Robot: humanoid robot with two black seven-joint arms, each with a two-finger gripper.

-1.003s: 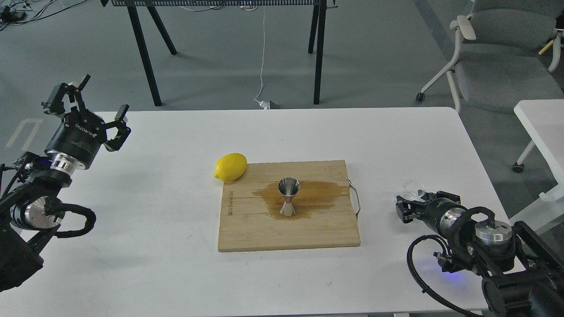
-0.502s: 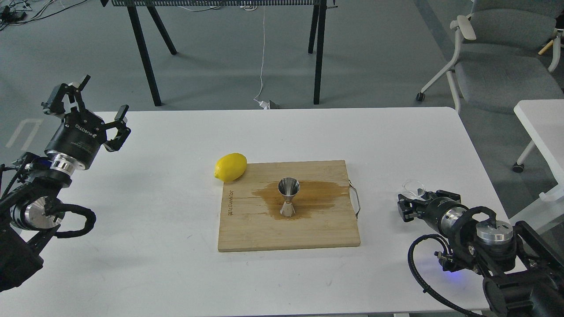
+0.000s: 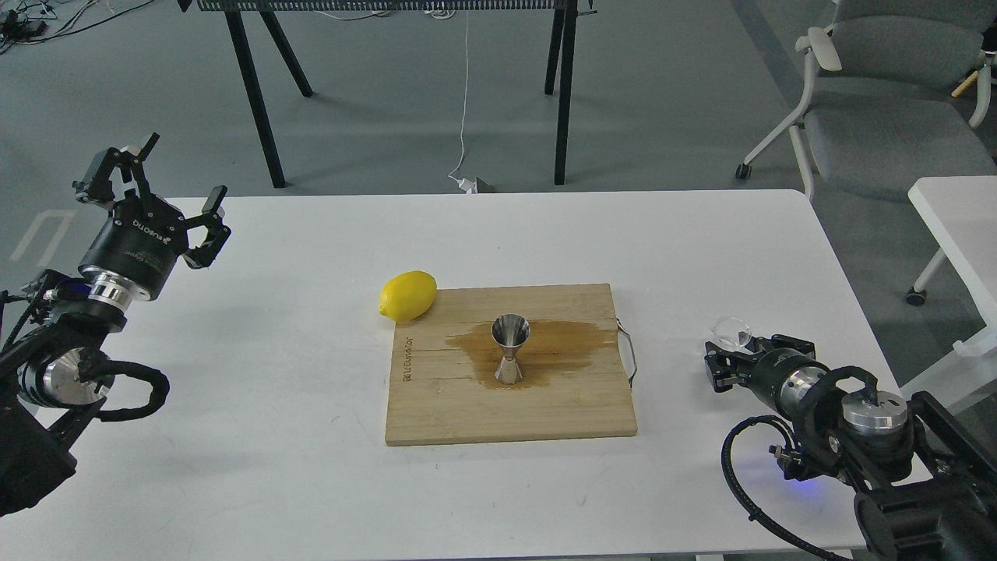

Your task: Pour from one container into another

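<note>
**Desk:** What does the head view show right now?

**Photographer:** A steel jigger (image 3: 510,349) stands upright at the centre of a wooden cutting board (image 3: 467,405), ringed by a brown wet stain (image 3: 572,343). A lemon (image 3: 407,296) sits at the board's 10 o'clock corner, touching its edge. The small clear glass cup (image 3: 732,332) lies well apart from the board, at 3 o'clock on the white worktop (image 3: 311,467).

**Desk:** And the 2 arms?

**Photographer:** The right tool (image 3: 720,365) sits low at the worktop, just beside the cup, which shows at its 12 o'clock. Its fingers are dark and seen end-on, so I cannot tell whether they are apart, together or pinching the glass. The left tool (image 3: 160,187) is raised at the 9 o'clock edge, fingers spread wide, holding nothing.

**Desk:** What changed in the last second?

**Photographer:** Very little. The right tool and the cup have stayed practically in place. The left arm, jigger, lemon and stain have not moved.

**Desk:** Meaning for the pour?

**Photographer:** My reading: liquid has already reached the board, whether or not the jigger caught its share. Cup and tool staying in place suggests either a set-down after pouring or a grip being settled. The cup looks empty from here, though clear glass at this size is hard to judge.
</note>
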